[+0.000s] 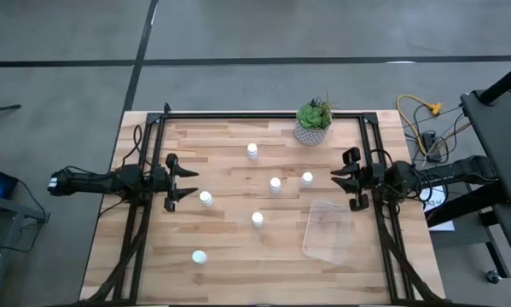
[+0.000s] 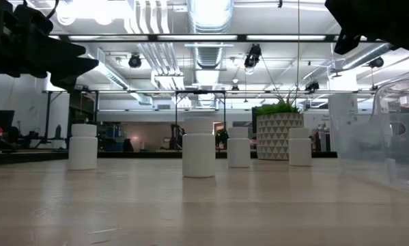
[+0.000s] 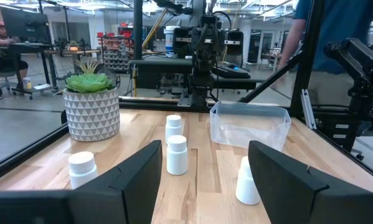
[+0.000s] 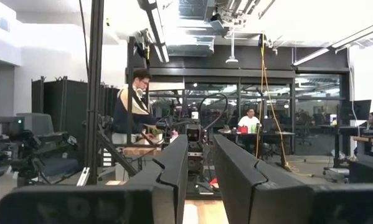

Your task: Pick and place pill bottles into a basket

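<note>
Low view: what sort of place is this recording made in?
Probably an industrial lab or workshop: exposed ceiling ducts, a butcher-block table framed by dark arm mounts, and people at desks beyond it.

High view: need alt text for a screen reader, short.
Seen from above, six white pill bottles stand scattered on a wooden table, none yet in the clear basket lying empty near the right side. The left gripper waits open at the left edge, the right gripper partly open at the right edge; a potted plant stands at the far edge.
</note>
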Robot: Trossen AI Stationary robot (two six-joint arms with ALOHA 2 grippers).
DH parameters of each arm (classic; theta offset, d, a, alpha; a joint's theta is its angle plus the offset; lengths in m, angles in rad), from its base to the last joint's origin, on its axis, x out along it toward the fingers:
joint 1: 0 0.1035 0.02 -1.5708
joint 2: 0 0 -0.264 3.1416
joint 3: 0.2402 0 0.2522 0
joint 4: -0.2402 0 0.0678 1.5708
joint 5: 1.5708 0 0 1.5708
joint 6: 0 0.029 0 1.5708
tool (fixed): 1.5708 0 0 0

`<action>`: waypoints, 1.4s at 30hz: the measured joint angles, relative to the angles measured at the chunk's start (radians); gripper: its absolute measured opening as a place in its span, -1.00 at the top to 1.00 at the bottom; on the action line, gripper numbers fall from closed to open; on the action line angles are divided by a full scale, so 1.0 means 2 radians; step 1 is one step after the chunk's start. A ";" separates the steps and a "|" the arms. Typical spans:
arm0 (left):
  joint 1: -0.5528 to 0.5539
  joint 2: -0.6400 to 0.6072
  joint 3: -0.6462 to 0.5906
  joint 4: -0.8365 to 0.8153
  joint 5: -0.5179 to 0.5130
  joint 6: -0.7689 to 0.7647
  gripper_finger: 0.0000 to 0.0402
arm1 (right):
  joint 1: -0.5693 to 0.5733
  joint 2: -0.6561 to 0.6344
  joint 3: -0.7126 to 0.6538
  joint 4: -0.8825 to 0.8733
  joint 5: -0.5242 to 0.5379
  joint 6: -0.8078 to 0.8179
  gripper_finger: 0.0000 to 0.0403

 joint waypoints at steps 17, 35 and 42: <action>0.000 0.000 0.000 0.000 0.000 0.000 -0.10 | 0.000 0.000 0.000 0.000 0.000 0.000 0.66; 0.000 0.000 0.000 0.000 0.000 0.000 -0.10 | 0.000 -0.001 0.000 0.000 0.000 0.000 0.66; 0.000 0.000 0.000 0.000 0.000 0.000 -0.10 | 0.000 -0.001 0.000 0.000 0.000 0.003 0.66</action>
